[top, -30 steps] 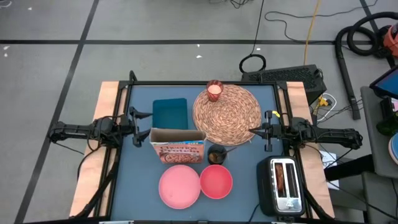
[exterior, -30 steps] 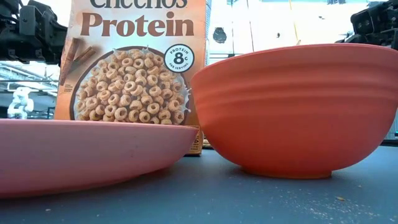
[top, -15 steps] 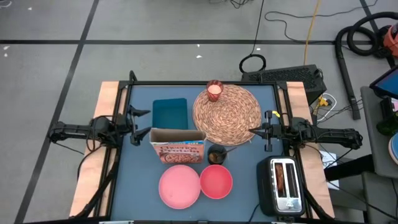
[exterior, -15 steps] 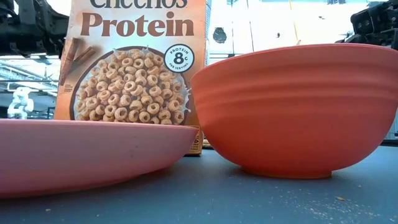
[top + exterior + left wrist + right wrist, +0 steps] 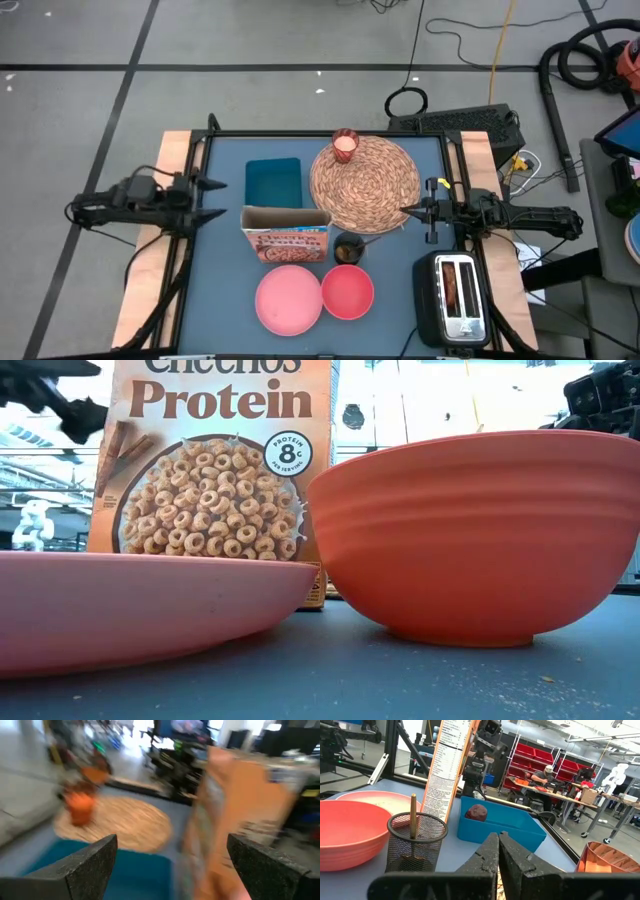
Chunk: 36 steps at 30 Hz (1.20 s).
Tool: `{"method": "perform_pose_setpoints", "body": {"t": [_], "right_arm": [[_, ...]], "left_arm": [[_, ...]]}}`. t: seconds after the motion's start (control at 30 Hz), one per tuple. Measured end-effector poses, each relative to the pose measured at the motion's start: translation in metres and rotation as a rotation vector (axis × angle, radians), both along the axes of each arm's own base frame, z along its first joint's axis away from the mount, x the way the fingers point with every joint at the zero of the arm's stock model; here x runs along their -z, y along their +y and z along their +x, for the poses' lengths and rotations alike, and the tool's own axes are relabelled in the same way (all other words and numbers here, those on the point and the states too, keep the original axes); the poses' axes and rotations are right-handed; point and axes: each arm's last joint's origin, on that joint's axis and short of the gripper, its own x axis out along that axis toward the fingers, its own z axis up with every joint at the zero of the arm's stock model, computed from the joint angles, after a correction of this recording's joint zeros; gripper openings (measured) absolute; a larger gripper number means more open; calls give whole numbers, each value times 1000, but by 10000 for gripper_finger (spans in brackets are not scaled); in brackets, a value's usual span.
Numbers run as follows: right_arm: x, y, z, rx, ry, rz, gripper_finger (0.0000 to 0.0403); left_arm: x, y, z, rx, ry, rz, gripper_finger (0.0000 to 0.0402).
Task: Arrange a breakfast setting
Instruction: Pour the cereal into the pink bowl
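Note:
The round woven placemat (image 5: pixel 365 184) lies at the table's far middle, and the candle glass (image 5: pixel 345 146) stands on its far left rim. The Cheerios box (image 5: pixel 286 235) stands upright near the centre. In front of it sit the pink plate (image 5: pixel 288 299) and the coral-red bowl (image 5: pixel 348 291). The dark-red fruit (image 5: pixel 477 812) lies in a teal tray (image 5: pixel 273 183). My left gripper (image 5: pixel 210 200) hovers open at the table's left side, pointing toward the box and tray and touching nothing. My right gripper (image 5: pixel 405 211) is shut and empty at the placemat's right edge.
A dark mesh cup (image 5: pixel 349 248) holding a stick stands between the box and the bowl. A black toaster (image 5: pixel 456 294) stands at the near right corner. Wooden side boards flank the blue table top (image 5: pixel 220 290). People work at benches in the room beyond.
My left gripper has risen and drawn back toward the table's left edge, tipping up to nearly level and rolling a little. It stays open. Nothing on the table has moved.

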Motion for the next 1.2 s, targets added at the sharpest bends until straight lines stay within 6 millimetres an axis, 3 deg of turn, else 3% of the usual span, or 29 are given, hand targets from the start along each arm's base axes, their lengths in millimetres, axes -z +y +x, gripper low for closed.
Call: {"method": "perform_pose_setpoints", "body": {"t": [0.27, 0.63, 0.97, 1.2], "right_arm": [[0, 0, 0, 0, 0, 0, 0], [0, 0, 0, 0, 0, 0, 0], [0, 0, 0, 0, 0, 0, 0], [0, 0, 0, 0, 0, 0, 0]], "left_arm": [[6, -9, -2, 292, 100, -207, 381], [33, -11, 14, 313, 143, -237, 381], [45, -19, 28, 426, 85, -235, 381], [51, -24, 44, 386, 138, -181, 381]]}}
